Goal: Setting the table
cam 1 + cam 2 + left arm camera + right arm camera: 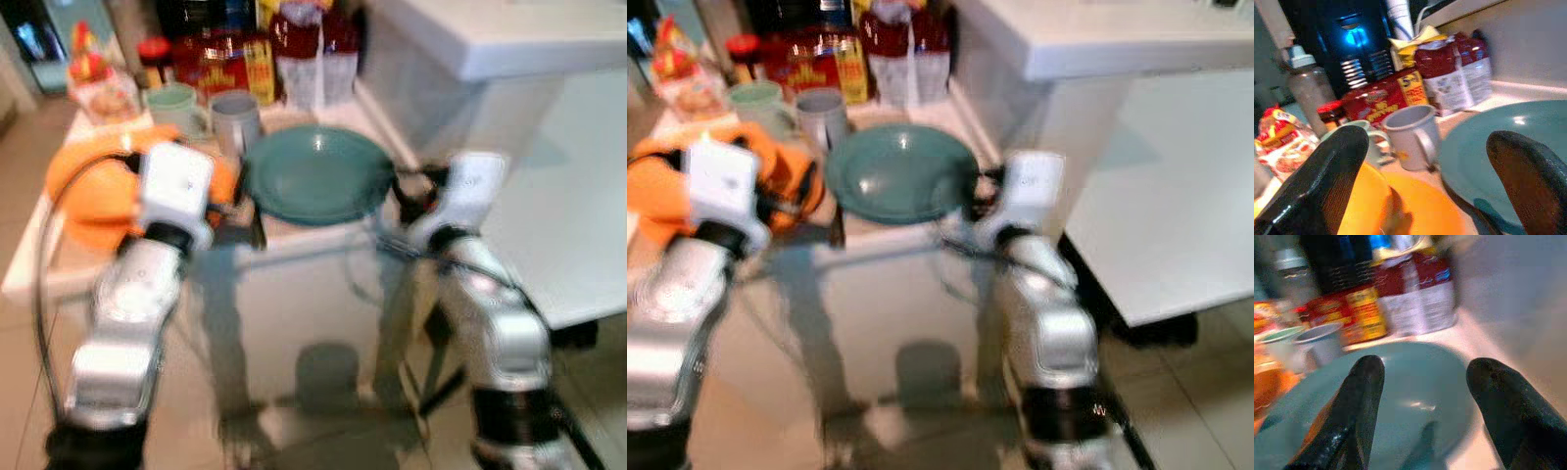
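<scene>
Teal plate [315, 174] sits at the near edge of the small desk [59, 264], the orange plate [88, 196] just beside it and the grey mug [235, 119] and packets just behind. The right gripper [1422, 396] hangs spread at the teal plate's near rim, gripping nothing; the left gripper [1425, 186] is spread too, straddling where both plates meet. A clumsy lift, I judge, could nudge the teal plate off that edge or into the mug. Open room lies on the white table [568, 225] right of the teal plate.
</scene>
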Available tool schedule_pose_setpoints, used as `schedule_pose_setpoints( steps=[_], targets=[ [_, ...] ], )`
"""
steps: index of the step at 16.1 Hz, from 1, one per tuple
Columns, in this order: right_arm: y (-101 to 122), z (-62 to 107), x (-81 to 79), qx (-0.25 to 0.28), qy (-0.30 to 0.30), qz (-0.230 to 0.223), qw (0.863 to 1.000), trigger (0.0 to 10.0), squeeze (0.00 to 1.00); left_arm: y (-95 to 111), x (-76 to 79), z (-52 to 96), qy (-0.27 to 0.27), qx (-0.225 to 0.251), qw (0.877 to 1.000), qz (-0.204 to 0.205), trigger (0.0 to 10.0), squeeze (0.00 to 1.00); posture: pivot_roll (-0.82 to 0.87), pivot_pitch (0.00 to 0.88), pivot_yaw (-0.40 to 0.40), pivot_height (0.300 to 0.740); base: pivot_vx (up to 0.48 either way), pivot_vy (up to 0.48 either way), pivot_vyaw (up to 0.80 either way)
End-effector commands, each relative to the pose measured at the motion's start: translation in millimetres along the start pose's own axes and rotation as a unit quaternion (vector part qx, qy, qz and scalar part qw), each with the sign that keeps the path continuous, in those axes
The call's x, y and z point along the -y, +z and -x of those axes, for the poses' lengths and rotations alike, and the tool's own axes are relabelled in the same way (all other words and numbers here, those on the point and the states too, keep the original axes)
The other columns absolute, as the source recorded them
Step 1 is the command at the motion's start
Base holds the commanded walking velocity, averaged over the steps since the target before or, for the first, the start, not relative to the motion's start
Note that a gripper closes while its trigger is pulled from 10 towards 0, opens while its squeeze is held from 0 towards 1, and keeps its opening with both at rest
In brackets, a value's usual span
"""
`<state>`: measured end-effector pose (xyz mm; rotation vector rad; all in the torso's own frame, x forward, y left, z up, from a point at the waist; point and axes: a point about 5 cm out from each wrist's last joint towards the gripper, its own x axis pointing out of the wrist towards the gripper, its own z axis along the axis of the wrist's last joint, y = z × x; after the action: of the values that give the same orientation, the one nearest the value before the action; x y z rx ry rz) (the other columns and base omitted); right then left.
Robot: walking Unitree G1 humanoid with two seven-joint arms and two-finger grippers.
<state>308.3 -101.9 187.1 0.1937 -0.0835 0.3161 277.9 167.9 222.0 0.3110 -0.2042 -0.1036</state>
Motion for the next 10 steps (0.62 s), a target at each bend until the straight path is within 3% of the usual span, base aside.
schedule_pose_setpoints(
  steps=[1,3,7,8,10],
  targets=[
    [-1.3,5.8,6.7,-0.028,0.014,-0.003,1.0,10.0,0.0,2.5,6.1,-1.5,-0.01,0.005,1.0,0.001,10.0,0.0,0.08,0.01,-0.003,0.74,0.0,0.0,0.0],
    [-5.8,10.1,1.1,-0.055,0.046,0.009,0.997,10.0,0.0,1.8,5.2,-1.9,-0.008,0.005,1.0,-0.005,10.0,0.0,0.08,0.01,-0.003,0.74,0.0,0.0,0.0],
    [1.6,12.4,3.4,-0.041,0.034,0.019,0.998,10.0,0.0,1.8,2.4,-0.7,-0.011,0.008,1.0,-0.008,10.0,0.0,0.08,0.007,-0.002,0.74,0.0,0.0,0.0],
    [2.7,13.2,3.6,-0.044,0.035,0.008,0.998,10.0,1.0,1.1,1.9,0.4,-0.018,0.005,1.0,-0.007,10.0,0.0,0.08,0.006,-0.003,0.74,0.0,0.0,0.0],
    [0.4,13.5,8.0,-0.07,0.015,0.009,0.997,10.0,1.0,1.6,3.0,2.5,-0.046,0.007,0.999,-0.005,10.0,0.0,0.08,0.003,-0.004,0.74,0.0,0.0,0.0]
  ],
)
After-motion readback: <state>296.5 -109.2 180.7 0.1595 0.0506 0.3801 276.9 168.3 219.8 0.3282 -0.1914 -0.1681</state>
